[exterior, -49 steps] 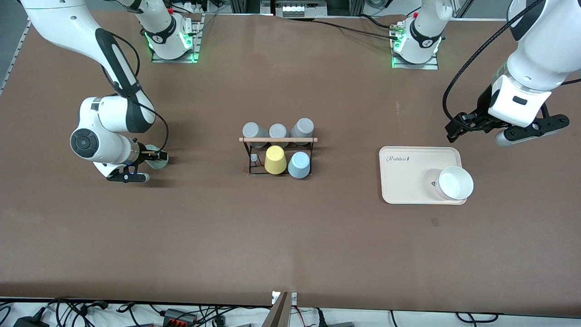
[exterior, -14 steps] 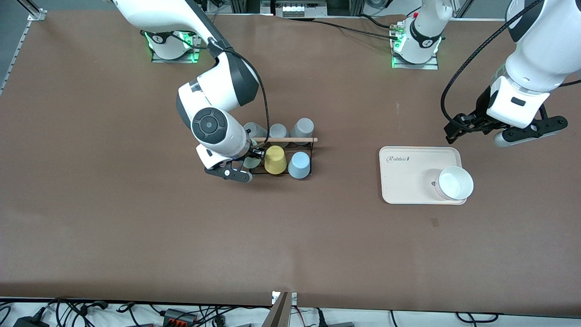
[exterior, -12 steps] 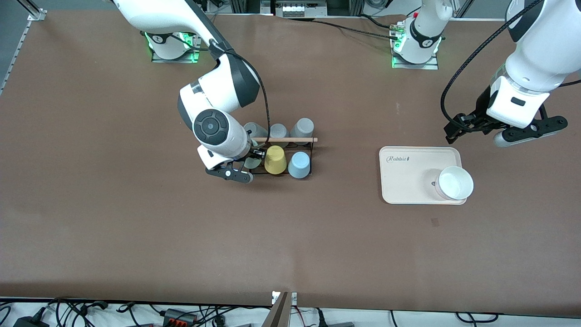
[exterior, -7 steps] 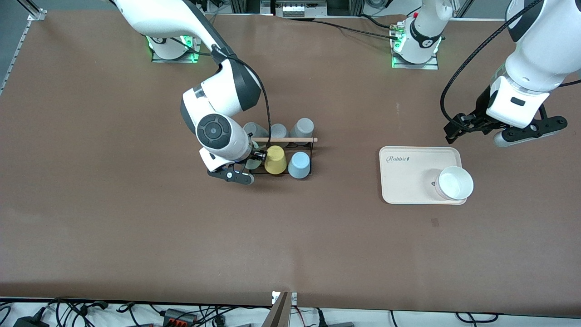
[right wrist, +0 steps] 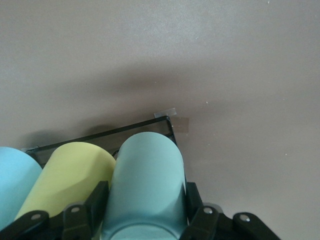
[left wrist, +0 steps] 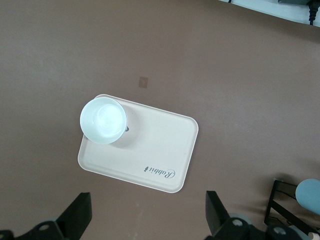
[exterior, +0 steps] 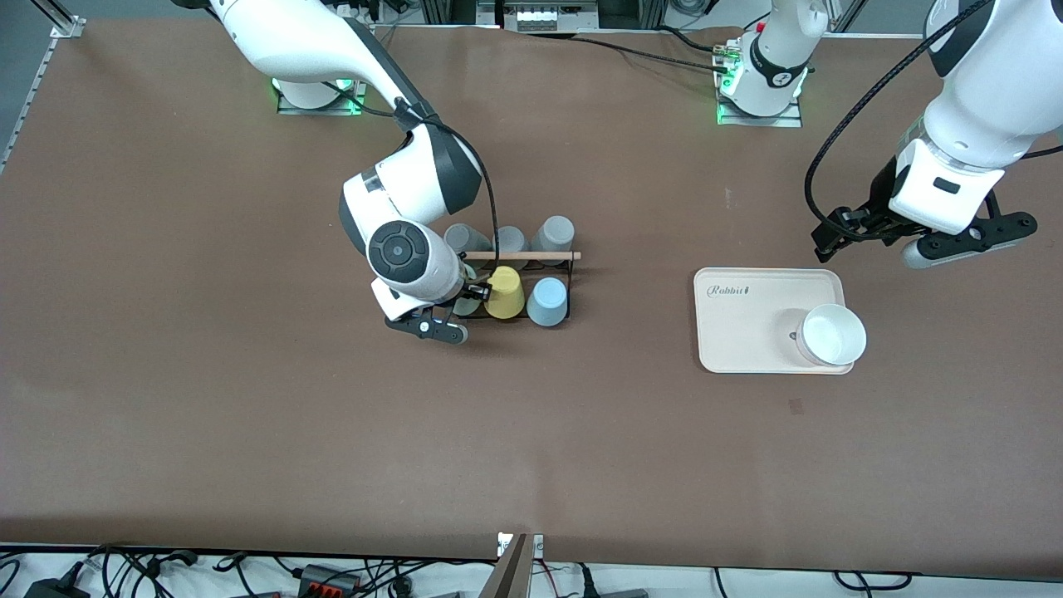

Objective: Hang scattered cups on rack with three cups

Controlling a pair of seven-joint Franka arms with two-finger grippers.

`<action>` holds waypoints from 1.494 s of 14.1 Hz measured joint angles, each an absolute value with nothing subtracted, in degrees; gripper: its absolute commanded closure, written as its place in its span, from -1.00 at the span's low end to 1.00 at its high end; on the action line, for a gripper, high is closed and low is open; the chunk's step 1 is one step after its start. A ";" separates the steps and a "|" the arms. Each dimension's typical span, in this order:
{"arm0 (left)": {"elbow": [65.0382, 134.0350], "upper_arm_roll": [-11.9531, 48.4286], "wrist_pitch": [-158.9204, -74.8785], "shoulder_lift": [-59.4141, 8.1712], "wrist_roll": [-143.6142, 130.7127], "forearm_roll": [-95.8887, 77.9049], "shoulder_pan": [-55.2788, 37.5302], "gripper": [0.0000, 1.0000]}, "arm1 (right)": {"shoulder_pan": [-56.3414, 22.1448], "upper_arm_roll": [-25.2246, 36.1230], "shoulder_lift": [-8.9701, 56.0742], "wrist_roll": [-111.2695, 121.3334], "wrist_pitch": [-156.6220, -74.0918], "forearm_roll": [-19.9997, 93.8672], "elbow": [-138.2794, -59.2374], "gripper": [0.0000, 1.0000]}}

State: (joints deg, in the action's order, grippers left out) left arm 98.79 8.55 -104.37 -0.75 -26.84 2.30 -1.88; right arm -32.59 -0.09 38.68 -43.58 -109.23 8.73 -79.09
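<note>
The rack (exterior: 519,255) is a black wire stand with a wooden rod at mid-table. On its side nearer the camera sit a yellow cup (exterior: 504,292) and the light blue cup (exterior: 547,301). My right gripper (exterior: 467,295) is shut on the sage-green cup (exterior: 462,307) and holds it beside the yellow cup, at the rack's end toward the right arm. In the right wrist view the green cup (right wrist: 145,182) sits between the fingers (right wrist: 95,200), next to the yellow cup (right wrist: 70,175) and over the rack's frame (right wrist: 100,135). My left gripper (left wrist: 145,225) is open and empty, waiting over bare table.
Three grey cups (exterior: 508,239) sit on the rack's side farther from the camera. A beige tray (exterior: 747,324) with a white bowl (exterior: 833,334) lies toward the left arm's end, and shows in the left wrist view (left wrist: 165,145). My left gripper (exterior: 843,228) hangs just past the tray's farther edge.
My right arm has carried the green cup from the right arm's end of the table to the rack, and in the last second eased it closer to the yellow cup. The left arm has not moved.
</note>
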 measured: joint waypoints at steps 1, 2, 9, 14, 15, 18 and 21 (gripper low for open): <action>98.79 8.62 -104.25 -0.75 -26.82 2.30 -1.88 -1.00 | -32.59 -0.08 38.68 -43.84 -109.35 9.46 -79.07 -1.00; 98.79 8.64 -103.99 -0.75 -26.82 2.30 -1.88 -1.00 | -32.58 -0.02 38.68 -44.04 -109.46 10.15 -79.00 -1.00; 98.79 10.27 -103.53 -0.75 -26.68 2.30 -1.98 -1.00 | -29.65 1.54 37.71 -44.11 -106.92 10.51 -73.10 -1.00; 98.96 10.44 -103.25 -1.58 -26.68 2.28 -2.01 -1.00 | -20.02 1.86 34.52 -33.48 -100.13 5.74 -67.07 -1.00; 98.99 10.73 -103.25 -2.28 -26.63 2.27 -2.26 -1.00 | -18.05 1.92 33.81 -30.60 -99.30 5.16 -66.36 -1.00; 98.47 12.26 -103.56 -4.77 -26.63 2.20 -5.28 -1.00 | -12.36 2.03 31.00 -22.81 -96.49 4.77 -65.50 -1.00; 93.85 12.59 -103.91 -9.56 -26.93 2.19 -10.72 -1.00 | -7.21 2.04 28.04 -13.32 -94.78 4.63 -65.41 -1.00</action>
State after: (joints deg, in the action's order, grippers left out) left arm 93.85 12.59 -103.91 -9.56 -26.93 2.19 -10.72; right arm -7.21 2.04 28.04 -13.32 -94.78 4.63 -65.41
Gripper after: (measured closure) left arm 0.000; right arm 0.000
